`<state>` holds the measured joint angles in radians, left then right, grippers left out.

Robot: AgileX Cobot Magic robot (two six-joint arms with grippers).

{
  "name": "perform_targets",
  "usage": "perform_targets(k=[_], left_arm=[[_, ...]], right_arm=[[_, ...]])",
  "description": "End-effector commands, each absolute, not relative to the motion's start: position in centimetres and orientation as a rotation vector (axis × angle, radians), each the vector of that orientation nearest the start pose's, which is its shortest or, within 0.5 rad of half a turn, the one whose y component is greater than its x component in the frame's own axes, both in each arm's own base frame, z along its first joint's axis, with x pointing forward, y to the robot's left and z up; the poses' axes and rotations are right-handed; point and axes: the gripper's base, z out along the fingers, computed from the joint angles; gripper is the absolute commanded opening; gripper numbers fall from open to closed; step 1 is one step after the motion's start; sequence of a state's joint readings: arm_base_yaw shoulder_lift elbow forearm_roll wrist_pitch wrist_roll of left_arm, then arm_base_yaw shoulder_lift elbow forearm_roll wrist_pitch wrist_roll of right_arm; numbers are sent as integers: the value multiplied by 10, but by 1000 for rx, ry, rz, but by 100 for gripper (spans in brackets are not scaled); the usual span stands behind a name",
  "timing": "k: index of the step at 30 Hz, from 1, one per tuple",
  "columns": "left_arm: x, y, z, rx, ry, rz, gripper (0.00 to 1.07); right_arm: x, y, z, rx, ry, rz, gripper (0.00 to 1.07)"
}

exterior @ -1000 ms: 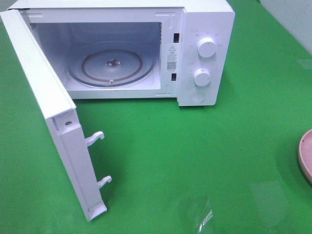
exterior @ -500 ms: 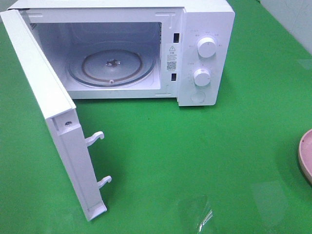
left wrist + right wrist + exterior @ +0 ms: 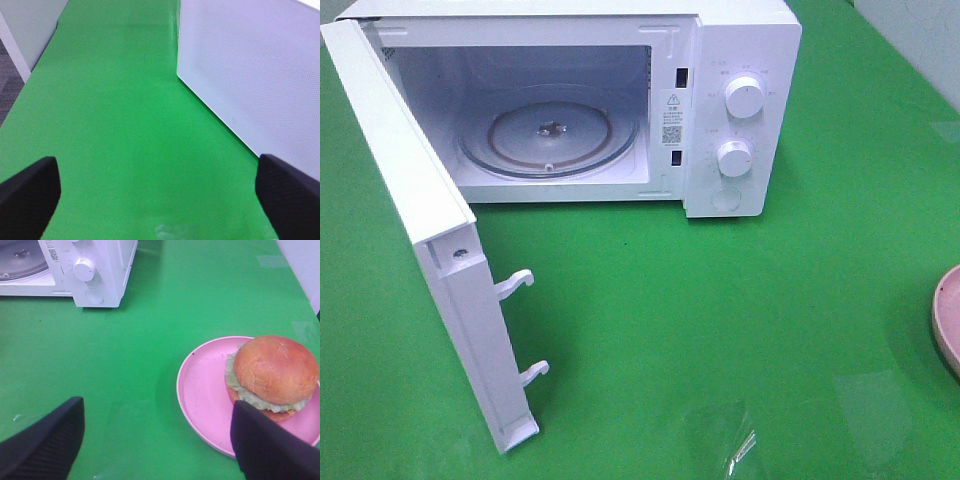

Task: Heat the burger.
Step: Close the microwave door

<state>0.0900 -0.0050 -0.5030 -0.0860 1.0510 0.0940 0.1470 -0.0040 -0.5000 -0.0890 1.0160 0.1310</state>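
Note:
The burger (image 3: pixel 275 375), with a golden-brown bun and green lettuce, sits on the pink plate (image 3: pixel 205 390) in the right wrist view. My right gripper (image 3: pixel 157 450) is open and empty, short of the plate. One fingertip (image 3: pixel 270 445) overlaps the plate's near rim beside the burger. In the exterior high view only the plate's edge (image 3: pixel 950 320) shows at the far right, and the burger is out of view there. The white microwave (image 3: pixel 740 60) stands open with its glass turntable (image 3: pixel 548 135) bare. My left gripper (image 3: pixel 160 200) is open and empty over the green cloth.
The microwave door (image 3: pixel 430 250) swings out to the front left with two latch hooks (image 3: pixel 515 285). Its outer face (image 3: pixel 250 75) is close beside my left gripper. Two white knobs (image 3: pixel 745 100) sit on the microwave's right panel. Green cloth (image 3: pixel 720 300) covers the table.

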Motion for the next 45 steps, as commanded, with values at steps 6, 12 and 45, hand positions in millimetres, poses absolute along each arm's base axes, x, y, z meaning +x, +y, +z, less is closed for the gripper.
perform_targets(k=[6,12,45], left_arm=[[-6,-8,279,7,2001,12,98],[-6,-8,279,7,2001,12,98],[45,-3,317,-37,1839,-10,18]], right_arm=[[-7,-8,281,-17,1957,72,76],[-7,-8,281,-17,1957,72,76],[-7,-8,281,-17,1957,72,76]])
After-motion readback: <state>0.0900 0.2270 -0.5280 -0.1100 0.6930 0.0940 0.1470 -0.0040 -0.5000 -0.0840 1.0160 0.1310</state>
